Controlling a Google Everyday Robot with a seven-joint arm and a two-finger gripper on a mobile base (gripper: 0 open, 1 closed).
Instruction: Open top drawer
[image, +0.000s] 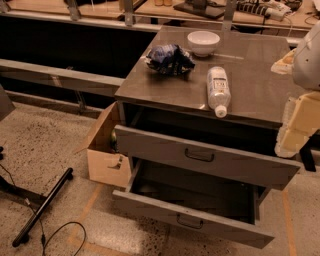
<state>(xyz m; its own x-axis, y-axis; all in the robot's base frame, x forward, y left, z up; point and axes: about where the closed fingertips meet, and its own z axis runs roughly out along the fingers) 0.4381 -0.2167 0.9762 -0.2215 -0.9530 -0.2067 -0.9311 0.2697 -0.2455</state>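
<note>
The top drawer (200, 156) of the grey cabinet is pulled partly out. Its flat front panel carries a small dark centred handle (199, 156), and a dark gap shows behind the panel under the cabinet top. The similar lower drawer (192, 220) is pulled out further, and its deep interior shows. My arm's cream-white links come in at the right edge. My gripper (308, 156) hangs well above the right end of the cabinet top, mostly cut off by the frame edge.
On the cabinet top (260, 100) sit a white bowl (203, 42), a crumpled blue bag (170, 59) and a water bottle (218, 91) lying on its side. An open cardboard box (105, 155) stands against the cabinet's left side. A black bar (44, 206) and a cable lie on the floor at the left.
</note>
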